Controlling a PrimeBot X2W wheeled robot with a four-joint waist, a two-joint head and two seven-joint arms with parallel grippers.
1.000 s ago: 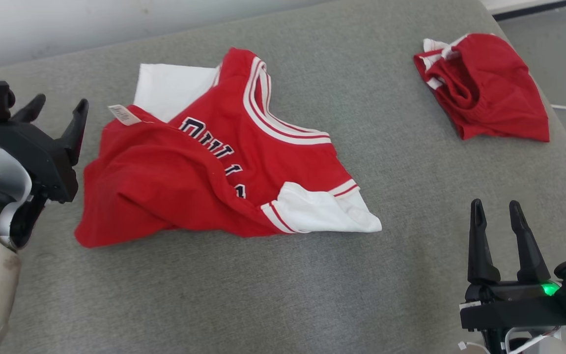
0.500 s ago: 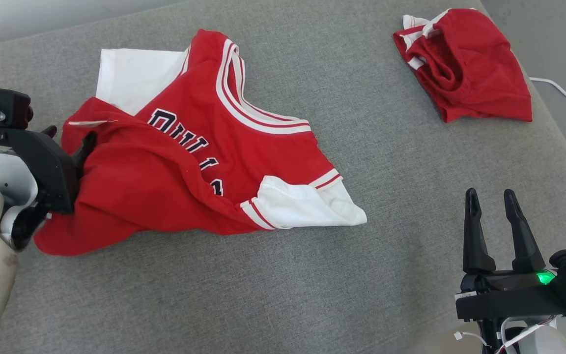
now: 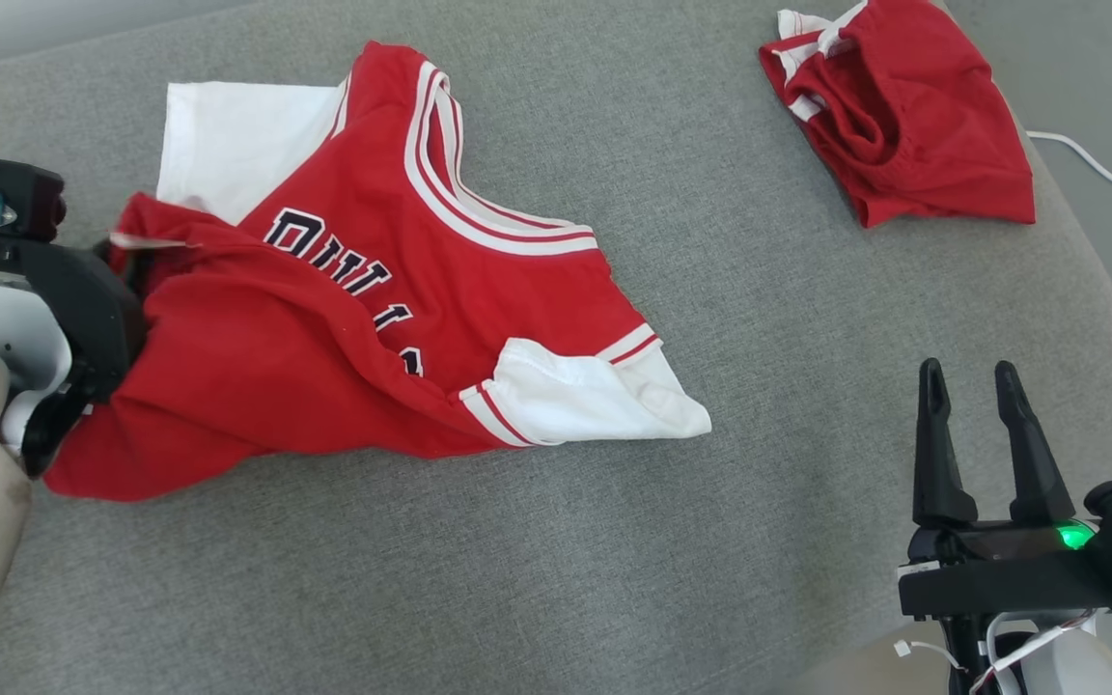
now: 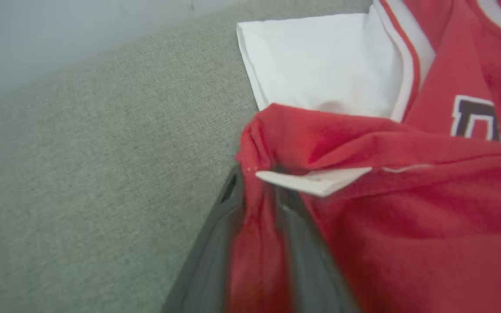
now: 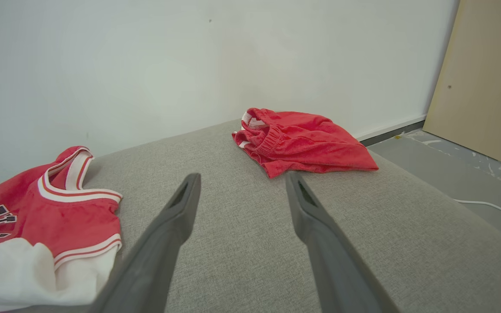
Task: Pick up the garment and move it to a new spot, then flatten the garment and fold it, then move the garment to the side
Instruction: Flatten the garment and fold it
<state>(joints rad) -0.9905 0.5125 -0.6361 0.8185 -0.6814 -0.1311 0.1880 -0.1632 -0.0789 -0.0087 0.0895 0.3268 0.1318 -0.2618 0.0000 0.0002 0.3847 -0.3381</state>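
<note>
Your left gripper (image 3: 125, 275) sits at the left edge of the red jersey (image 3: 479, 290). In the left wrist view its two dark fingers (image 4: 213, 248) have a bunch of red hem cloth squeezed between them, just under a white label (image 4: 315, 181). The jersey lies rumpled on the grey cushion (image 3: 614, 560), with one white sleeve spread at the far side and another at the near right. Your right gripper (image 3: 966, 372) hovers over bare cushion at the lower right, jaws wide apart, holding nothing, well apart from the jersey. A pair of red shorts (image 3: 903, 125) lies crumpled at the far right corner.
</note>
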